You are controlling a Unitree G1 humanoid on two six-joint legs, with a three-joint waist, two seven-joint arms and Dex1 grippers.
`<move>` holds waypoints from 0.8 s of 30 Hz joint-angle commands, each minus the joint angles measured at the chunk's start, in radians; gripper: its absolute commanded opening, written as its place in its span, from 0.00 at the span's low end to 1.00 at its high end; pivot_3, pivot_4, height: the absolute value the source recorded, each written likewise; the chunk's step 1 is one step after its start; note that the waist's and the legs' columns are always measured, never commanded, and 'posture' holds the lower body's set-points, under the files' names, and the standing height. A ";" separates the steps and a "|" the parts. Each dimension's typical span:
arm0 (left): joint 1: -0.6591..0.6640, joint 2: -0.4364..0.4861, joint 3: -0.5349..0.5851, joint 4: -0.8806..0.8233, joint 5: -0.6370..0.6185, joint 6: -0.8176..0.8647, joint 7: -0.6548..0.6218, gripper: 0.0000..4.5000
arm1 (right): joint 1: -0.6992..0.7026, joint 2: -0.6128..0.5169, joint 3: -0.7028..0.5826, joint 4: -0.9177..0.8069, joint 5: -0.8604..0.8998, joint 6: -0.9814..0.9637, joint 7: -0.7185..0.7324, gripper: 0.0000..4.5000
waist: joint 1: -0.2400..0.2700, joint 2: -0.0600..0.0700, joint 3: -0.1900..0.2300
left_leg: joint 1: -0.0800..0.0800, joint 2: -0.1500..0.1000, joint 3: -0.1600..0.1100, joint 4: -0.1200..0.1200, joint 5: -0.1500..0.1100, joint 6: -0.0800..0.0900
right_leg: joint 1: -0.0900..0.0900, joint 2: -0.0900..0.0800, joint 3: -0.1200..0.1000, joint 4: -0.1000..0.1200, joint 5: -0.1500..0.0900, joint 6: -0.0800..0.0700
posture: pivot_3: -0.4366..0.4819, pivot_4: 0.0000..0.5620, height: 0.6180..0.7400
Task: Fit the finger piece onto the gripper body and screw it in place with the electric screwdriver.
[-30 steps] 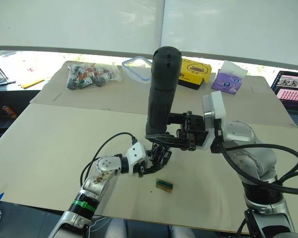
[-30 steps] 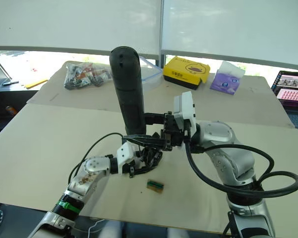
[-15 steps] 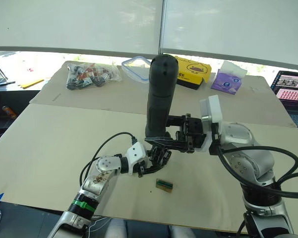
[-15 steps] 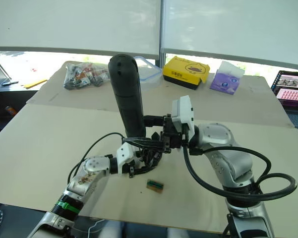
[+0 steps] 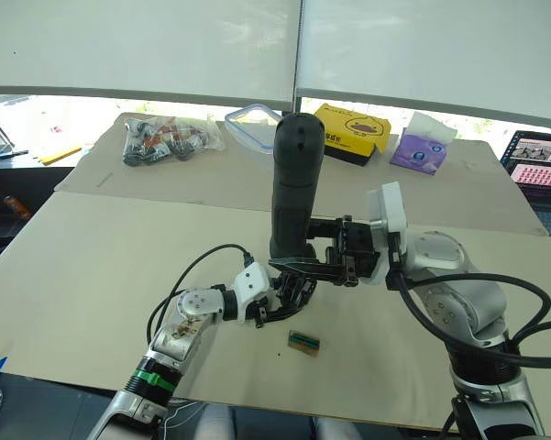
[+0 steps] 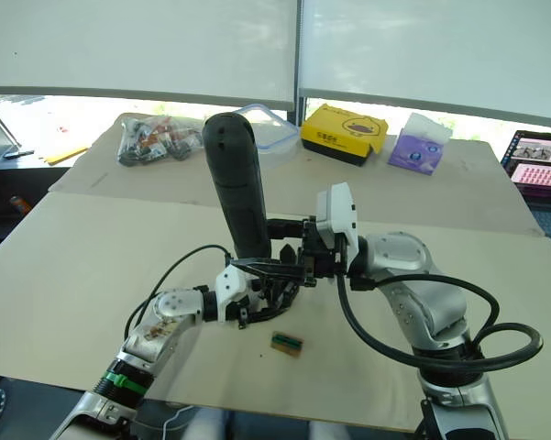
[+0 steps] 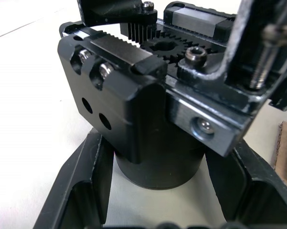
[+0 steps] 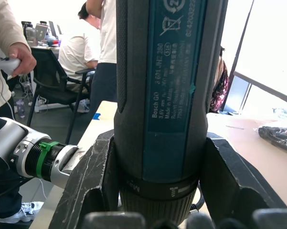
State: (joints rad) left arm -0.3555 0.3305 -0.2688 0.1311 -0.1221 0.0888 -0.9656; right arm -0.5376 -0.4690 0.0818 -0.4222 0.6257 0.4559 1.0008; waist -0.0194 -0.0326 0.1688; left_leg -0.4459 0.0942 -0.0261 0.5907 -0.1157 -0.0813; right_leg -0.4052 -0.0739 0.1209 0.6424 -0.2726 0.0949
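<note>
Left eye view had the right claw (image 5: 304, 266) clamped around the lower barrel of the electric screwdriver (image 5: 294, 188), which stood nearly upright with its bit end pointing down at the gripper body (image 5: 293, 291). That body rested on the worktop (image 5: 92, 266) near its front edge, pinched at its round base by the left claw (image 5: 280, 302). A small green-brown block (image 5: 303, 341) lay just in front, apart from both. In the left wrist view the thin metal bit (image 7: 262, 52) came down onto the top of the assembly beside its gear teeth and screw heads. I could not pick out the finger piece as a separate part, so it looked already seated. The task seemed to be in its screwing stage; whether any screw was tight could not be told.
</note>
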 commanded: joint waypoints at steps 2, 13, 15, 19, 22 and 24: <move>0.022 0.012 -0.023 -0.002 0.006 0.018 -0.013 0.51 | -0.010 0.000 -0.017 -0.030 0.006 -0.040 0.001 0.43 | 0.000 0.000 0.000 | 0.000 0.000 0.000 0.000 0.000 0.000 | 0.000 0.000 0.000 0.000 0.000 0.000 | 0.48 0.27 1.00; 0.021 0.010 -0.024 0.002 0.006 0.016 -0.011 0.51 | -0.004 0.001 -0.009 -0.028 -0.006 -0.043 0.006 0.43 | 0.000 0.000 0.000 | 0.000 0.000 0.000 0.000 0.000 0.000 | 0.000 0.000 0.000 0.000 0.000 0.000 | 0.48 0.27 1.00; 0.021 0.009 -0.024 0.002 0.005 0.016 -0.010 0.51 | -0.001 0.001 -0.007 -0.028 -0.007 -0.041 0.004 0.43 | 0.000 0.000 0.000 | 0.000 0.000 0.000 0.000 0.000 0.000 | 0.000 0.000 0.000 0.000 0.000 0.000 | 0.48 0.27 1.00; 0.020 0.008 -0.024 0.004 0.005 0.018 -0.010 0.51 | 0.009 -0.003 -0.004 -0.024 -0.007 -0.032 0.000 0.43 | 0.000 0.000 0.000 | 0.000 0.000 0.000 0.000 0.000 0.000 | 0.000 0.000 0.000 0.000 0.000 0.000 | 0.48 0.27 1.00; 0.018 0.007 -0.024 0.008 0.005 0.017 -0.010 0.51 | 0.018 -0.004 -0.002 -0.017 -0.011 -0.033 -0.003 0.43 | 0.001 0.000 0.000 | 0.000 0.000 0.000 0.000 0.000 0.000 | 0.000 0.000 0.000 0.000 0.000 0.000 | 0.48 0.27 1.00; 0.016 0.007 -0.024 0.011 0.005 0.017 -0.010 0.51 | 0.024 -0.004 -0.001 -0.012 -0.013 -0.037 -0.004 0.43 | 0.001 0.000 0.000 | 0.000 0.000 0.000 0.000 0.000 0.000 | 0.000 0.000 0.000 0.000 0.000 0.000 | 0.48 0.27 1.00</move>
State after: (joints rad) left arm -0.3555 0.3305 -0.2705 0.1313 -0.1221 0.0892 -0.9640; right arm -0.5201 -0.4688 0.0988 -0.4222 0.6096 0.4432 0.9995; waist -0.0187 -0.0325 0.1688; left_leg -0.4457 0.0942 -0.0261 0.5908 -0.1157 -0.0813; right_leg -0.4049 -0.0739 0.1208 0.6423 -0.2726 0.0949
